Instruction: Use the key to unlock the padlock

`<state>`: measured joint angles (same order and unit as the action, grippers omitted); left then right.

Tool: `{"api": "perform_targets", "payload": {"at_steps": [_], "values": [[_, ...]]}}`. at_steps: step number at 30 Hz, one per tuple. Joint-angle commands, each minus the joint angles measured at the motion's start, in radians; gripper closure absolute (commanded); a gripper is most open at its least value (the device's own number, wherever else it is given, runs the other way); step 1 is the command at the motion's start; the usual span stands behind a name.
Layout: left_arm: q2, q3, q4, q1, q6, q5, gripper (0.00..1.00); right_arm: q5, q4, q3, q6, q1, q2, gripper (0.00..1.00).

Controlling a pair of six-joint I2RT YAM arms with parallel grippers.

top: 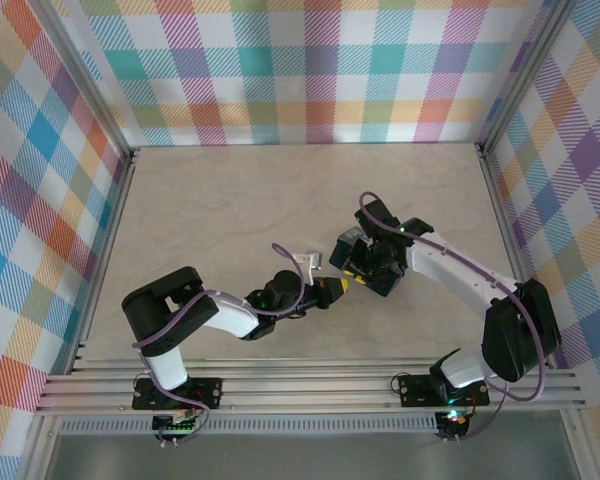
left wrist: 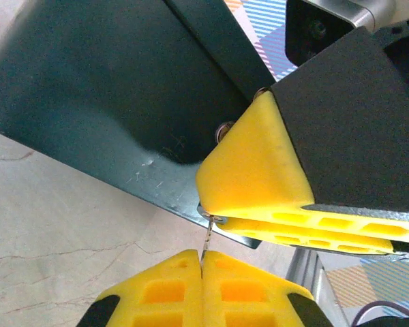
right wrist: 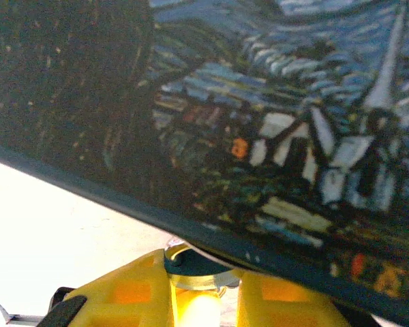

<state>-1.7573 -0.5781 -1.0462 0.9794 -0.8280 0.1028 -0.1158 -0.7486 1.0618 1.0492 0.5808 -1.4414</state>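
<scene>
In the left wrist view my left gripper (left wrist: 202,259) is shut on the thin metal key (left wrist: 206,240). The key's blade points up, its tip at the small metal face of the padlock (left wrist: 219,219). The yellow fingers (left wrist: 255,170) of my right gripper clamp that padlock from both sides. In the right wrist view the right gripper (right wrist: 203,289) is shut on the round brass body of the padlock (right wrist: 201,272), by a dark box (right wrist: 259,122) with a painted night scene. From above, the left gripper (top: 338,287) and right gripper (top: 359,268) meet tip to tip at mid-table.
The dark box (left wrist: 109,88) is beneath the right gripper. The pale tabletop (top: 230,200) stretches to the back and left. Plaid walls (top: 40,200) and aluminium rails (top: 310,385) fence the table. Purple cables (top: 290,255) loop off the wrists.
</scene>
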Motion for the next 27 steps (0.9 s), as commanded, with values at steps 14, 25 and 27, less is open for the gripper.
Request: {"api": "perform_targets", "payload": {"at_steps": [14,25,27], "values": [[0.101,-0.041,-0.279,-0.086,0.001,0.149,1.00,-0.047,-0.025,-0.056,0.049,0.004,0.031,1.00],[0.294,-0.014,0.149,0.037,0.369,-0.062,1.00,-0.031,-0.047,-0.027,0.044,0.004,0.021,1.00],[0.315,-0.021,0.211,0.052,0.418,-0.091,1.00,-0.031,-0.049,-0.022,0.044,0.004,0.019,1.00]]}}
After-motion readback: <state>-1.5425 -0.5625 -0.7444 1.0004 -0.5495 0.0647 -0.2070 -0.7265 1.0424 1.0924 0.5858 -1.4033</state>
